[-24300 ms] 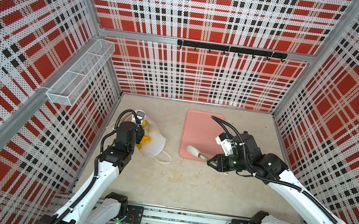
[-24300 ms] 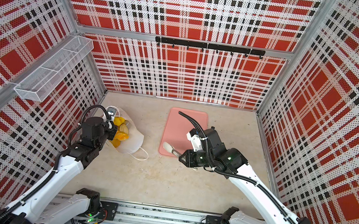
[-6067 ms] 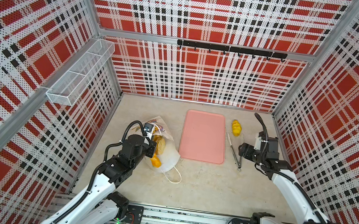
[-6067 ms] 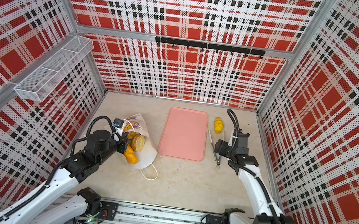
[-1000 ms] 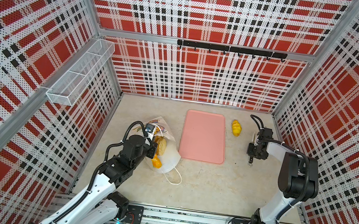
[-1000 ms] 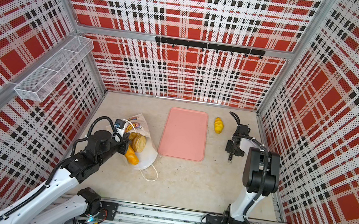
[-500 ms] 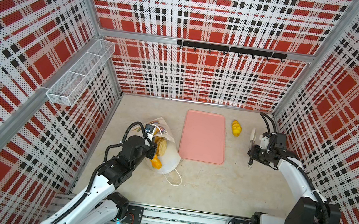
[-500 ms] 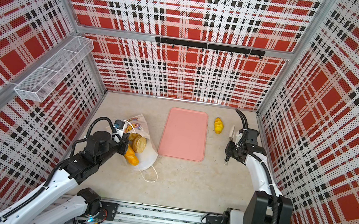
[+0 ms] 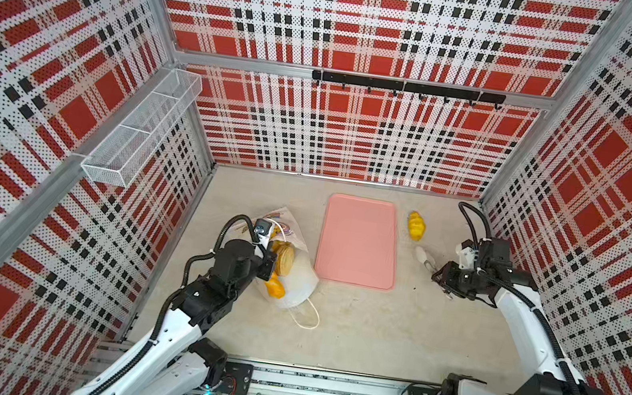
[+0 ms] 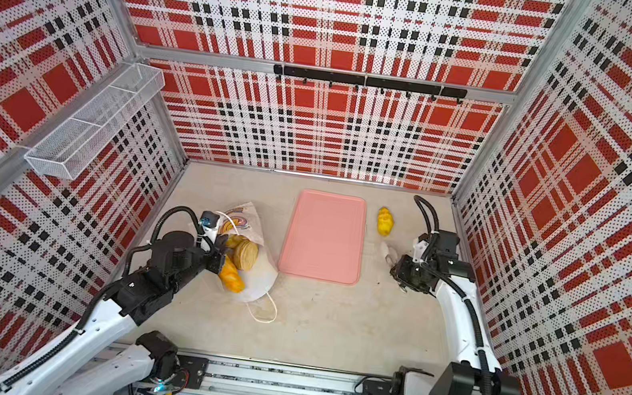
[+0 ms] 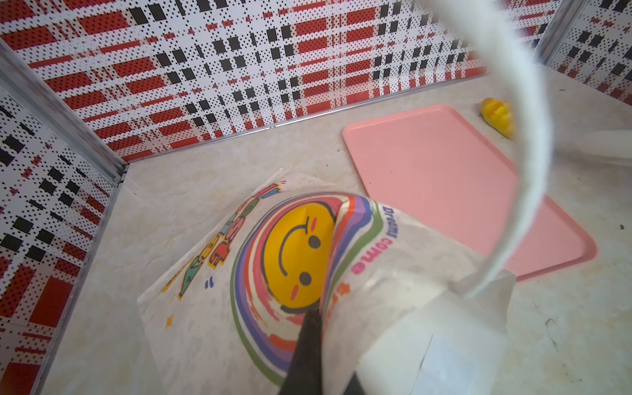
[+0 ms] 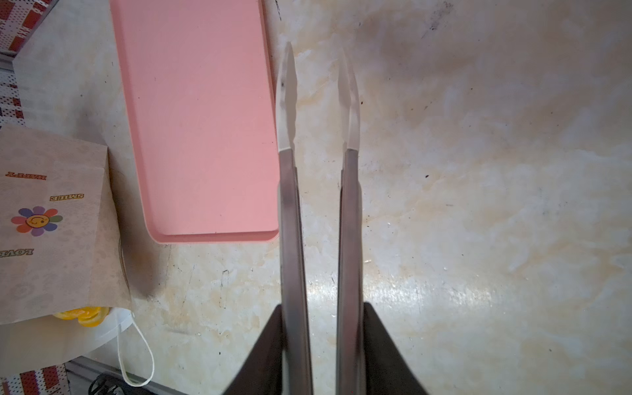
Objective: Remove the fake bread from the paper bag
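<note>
Left gripper, top views: your left gripper (image 9: 268,260) is closed tight, pinching the mouth edge of the tall white paper bag (image 9: 300,284) with colourful prints. The bag lies on its side on the beige table (image 9: 350,329), left of the flat pink plastic tray (image 9: 358,242).
Right gripper, top views: your right gripper (image 9: 442,274) is clamped on long metal tongs (image 9: 421,255) with white tips, right of the tray.
Bread in bag: in both top views you see a round ridged brown toy bread (image 10: 246,255) and a golden-yellow toy loaf (image 10: 231,277) at the bag's open mouth.
Bread out: one small yellow toy bread (image 9: 416,224) lies on the table just right of the tray's far corner, near the tong tips but apart.
Left wrist: your black finger (image 11: 306,352) grips a fold of the bag (image 11: 205,290) by its rainbow-and-smiley print. A white cord handle (image 11: 526,171) loops close to the lens.
Right wrist: your black fingers (image 12: 376,342) press the two tong arms (image 12: 289,205) from outside. The arms stand apart, nothing between the tips, beside the tray (image 12: 198,119).
</note>
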